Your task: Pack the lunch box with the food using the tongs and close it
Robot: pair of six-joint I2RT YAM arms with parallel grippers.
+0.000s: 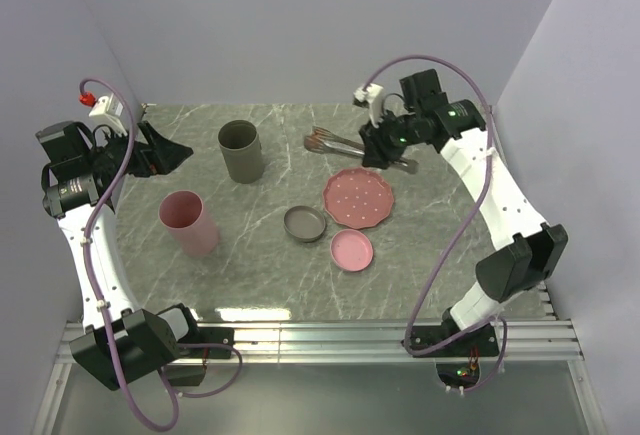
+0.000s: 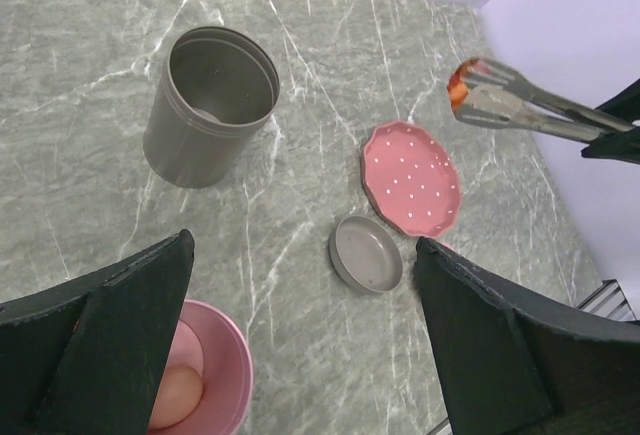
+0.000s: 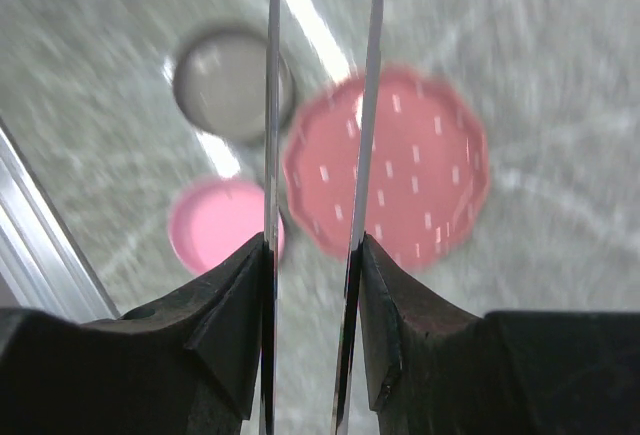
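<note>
My right gripper (image 1: 385, 148) is shut on the handle end of the long grey tongs (image 1: 345, 142), above the far side of the table. The tongs' two arms (image 3: 272, 105) run between its fingers (image 3: 230, 305). Their tips pinch a small orange piece of food (image 2: 457, 91). The lunch box shows as two open round pots, a grey one (image 1: 240, 150) and a pink one (image 1: 188, 222). A peach egg-shaped piece (image 2: 170, 395) lies inside the pink pot (image 2: 215, 375). My left gripper (image 1: 168, 153) is open and holds nothing, hovering at the far left above the table (image 2: 303, 255).
A pink dotted plate (image 1: 358, 198) lies bare below the tongs. A grey lid (image 1: 305, 223) and a pink lid (image 1: 352, 250) lie in front of it. The metal rail (image 1: 320, 335) runs along the table's near edge.
</note>
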